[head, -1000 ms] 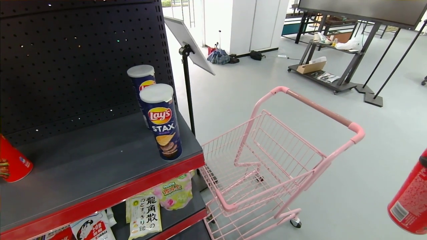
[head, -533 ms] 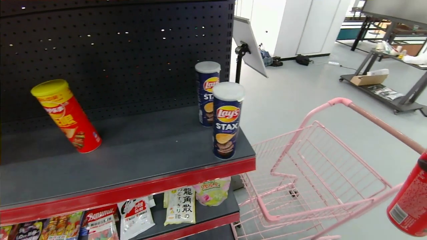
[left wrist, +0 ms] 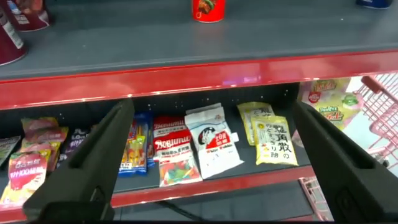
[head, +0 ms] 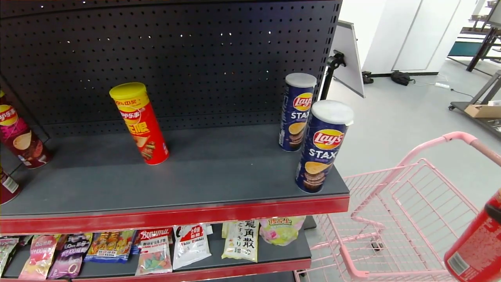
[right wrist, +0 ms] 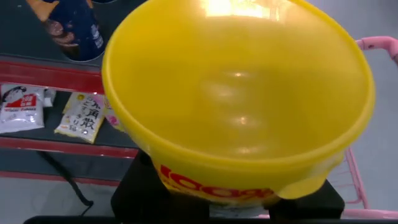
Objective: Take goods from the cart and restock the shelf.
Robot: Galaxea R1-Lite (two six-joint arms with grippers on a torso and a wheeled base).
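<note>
Red canister (head: 473, 244) with a yellow lid (right wrist: 239, 93) is clamped in the right gripper (right wrist: 227, 200) at four o'clock, over the pink cart (head: 430, 172). The left gripper (left wrist: 214, 165) is spread wide, empty. Carrying to the shelf (head: 219, 184) is judged the step in hand. Next, the canister must be swung toward ten o'clock and stood upright, likely beside the matching can (head: 139, 123).

- Pegboard (head: 176, 58): black, with even rows of small holes.
- Shelf board (head: 219, 172): dark grey, with a glossy red front lip.
- Shelf chip can (head: 139, 124), 10 o'clock: red body, yellow lid.
- Front navy chip can (head: 324, 147) and rear navy chip can (head: 296, 111), 2 o'clock: white lids, red-and-yellow emblems.
- Gripped chip can (head: 475, 244), 4 o'clock: red body, yellow lid.
- Cart (head: 456, 137): pink wire.
</note>
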